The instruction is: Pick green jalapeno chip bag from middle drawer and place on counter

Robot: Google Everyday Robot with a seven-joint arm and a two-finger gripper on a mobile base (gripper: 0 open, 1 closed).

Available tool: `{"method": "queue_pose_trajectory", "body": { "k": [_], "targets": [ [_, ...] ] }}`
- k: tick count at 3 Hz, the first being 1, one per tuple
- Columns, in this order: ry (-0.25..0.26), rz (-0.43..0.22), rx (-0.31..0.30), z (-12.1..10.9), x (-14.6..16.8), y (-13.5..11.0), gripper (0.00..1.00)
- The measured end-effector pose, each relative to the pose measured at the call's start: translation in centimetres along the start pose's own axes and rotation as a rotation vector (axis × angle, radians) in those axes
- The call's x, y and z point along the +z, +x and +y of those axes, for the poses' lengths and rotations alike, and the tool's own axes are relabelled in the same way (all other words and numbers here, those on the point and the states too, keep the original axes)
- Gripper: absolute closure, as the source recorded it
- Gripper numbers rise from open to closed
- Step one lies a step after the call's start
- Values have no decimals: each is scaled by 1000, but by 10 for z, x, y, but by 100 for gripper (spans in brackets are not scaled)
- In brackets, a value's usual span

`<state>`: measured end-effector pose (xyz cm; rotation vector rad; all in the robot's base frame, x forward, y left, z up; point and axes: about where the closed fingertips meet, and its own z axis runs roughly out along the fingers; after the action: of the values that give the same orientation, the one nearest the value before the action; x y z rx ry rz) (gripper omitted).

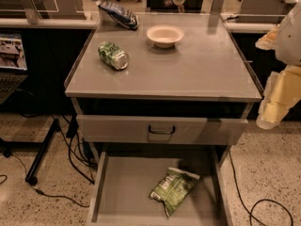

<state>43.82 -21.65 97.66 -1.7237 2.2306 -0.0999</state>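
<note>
Because the open middle drawer (117, 192) holds the green jalapeno chip bag (174, 190) lying flat, right of centre and clear of the walls, a good pick likely means coming straight down, pinching a crinkled edge, then lifting well clear before swinging to the bare worktop (202, 74). The gripper (273, 108) hangs far right, beside the worktop's edge, well apart from the bag. It is spread.
</note>
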Motion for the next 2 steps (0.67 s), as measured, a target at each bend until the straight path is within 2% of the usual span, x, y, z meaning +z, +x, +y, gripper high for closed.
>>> {"method": "queue_pose_trajectory", "body": {
  "k": [2],
  "targets": [
    [13,-16,11,0,-1,0,0]
  ]
}}
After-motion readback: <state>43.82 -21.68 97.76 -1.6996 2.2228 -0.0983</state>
